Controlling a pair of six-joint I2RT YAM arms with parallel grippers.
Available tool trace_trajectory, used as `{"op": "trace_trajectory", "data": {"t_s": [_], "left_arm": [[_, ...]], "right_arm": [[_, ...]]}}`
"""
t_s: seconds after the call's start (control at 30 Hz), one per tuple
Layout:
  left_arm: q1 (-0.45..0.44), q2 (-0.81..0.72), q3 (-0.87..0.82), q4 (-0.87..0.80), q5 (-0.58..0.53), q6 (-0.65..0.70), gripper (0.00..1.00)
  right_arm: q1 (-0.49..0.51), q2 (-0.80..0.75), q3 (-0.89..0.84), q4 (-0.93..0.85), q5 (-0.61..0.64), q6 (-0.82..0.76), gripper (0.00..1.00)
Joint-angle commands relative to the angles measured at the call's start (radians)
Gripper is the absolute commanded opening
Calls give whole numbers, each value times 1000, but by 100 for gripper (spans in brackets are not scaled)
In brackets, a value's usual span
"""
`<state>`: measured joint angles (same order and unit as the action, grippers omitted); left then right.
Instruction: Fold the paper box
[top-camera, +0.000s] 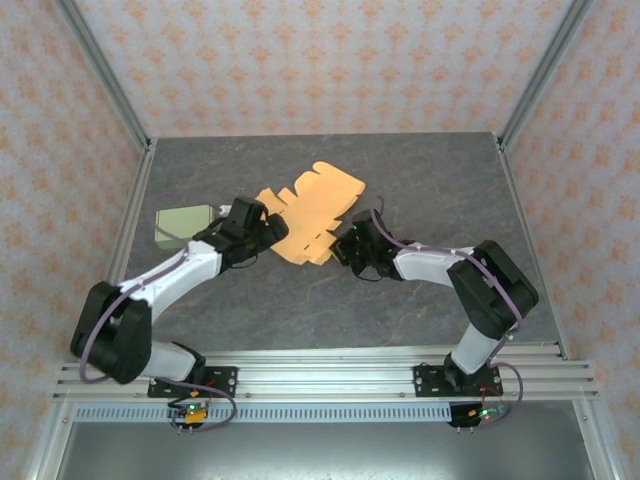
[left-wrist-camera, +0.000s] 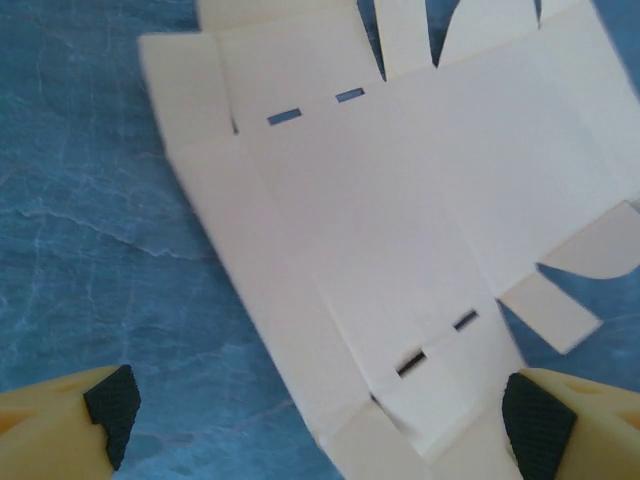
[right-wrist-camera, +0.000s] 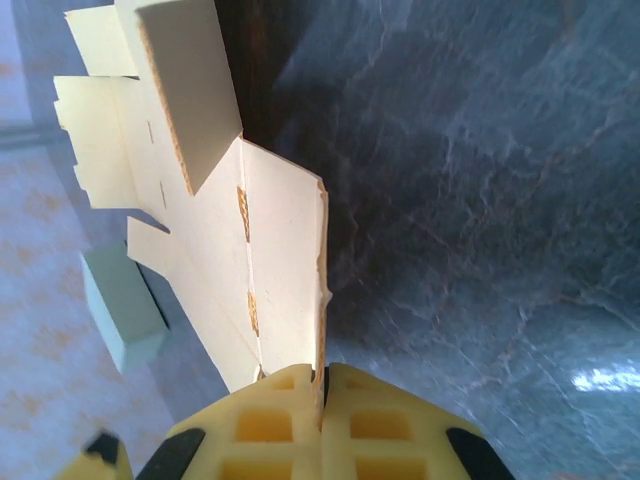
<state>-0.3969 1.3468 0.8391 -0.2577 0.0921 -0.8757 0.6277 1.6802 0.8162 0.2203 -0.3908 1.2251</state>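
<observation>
The paper box (top-camera: 310, 212) is a flat, unfolded tan cardboard cutout lying mid-table, its right edge lifted. My right gripper (top-camera: 348, 243) is shut on that near right edge; in the right wrist view the cardboard (right-wrist-camera: 270, 260) runs up from between the yellow fingers (right-wrist-camera: 290, 420), pinched at my right gripper (right-wrist-camera: 323, 385). My left gripper (top-camera: 262, 232) stands open over the box's left end. In the left wrist view the sheet (left-wrist-camera: 400, 210) with its slots lies flat between the spread black pads (left-wrist-camera: 112, 405), midway at my left gripper (left-wrist-camera: 320, 425).
A pale green block (top-camera: 183, 223) sits on the grey table (top-camera: 420, 180) to the left of the left gripper, also seen as a green block (right-wrist-camera: 120, 300) in the right wrist view. Metal frame posts and patterned walls enclose the table.
</observation>
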Motion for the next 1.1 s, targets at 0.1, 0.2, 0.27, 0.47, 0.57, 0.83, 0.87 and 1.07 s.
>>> {"op": "trace_trajectory", "data": {"t_s": [0.1,0.2,0.27,0.47,0.57,0.83,0.87,1.07], "left_arm": [[10,74,-68,122,46,-60,97],[13,122,-37,163,40,-64,96],[15,147,-12,185,22,-70,94],[18,208,37,216,-6,-94,74],[20,212,47,218,-10,-91,51],[20,183,56,185,-85,29,1],[20,186,62,184,-86,49,0],[21,251,185,124,6,264,0]], "right_arm": [[26,37,42,178,99,214,0],[61,24,34,191,119,229,0],[81,4,17,210,138,240,0],[99,-37,-21,226,170,259,0],[105,-49,-34,225,170,269,0],[119,-101,-81,156,178,290,24],[119,-114,-90,143,178,288,29],[119,-322,-115,-164,248,145,45]]}}
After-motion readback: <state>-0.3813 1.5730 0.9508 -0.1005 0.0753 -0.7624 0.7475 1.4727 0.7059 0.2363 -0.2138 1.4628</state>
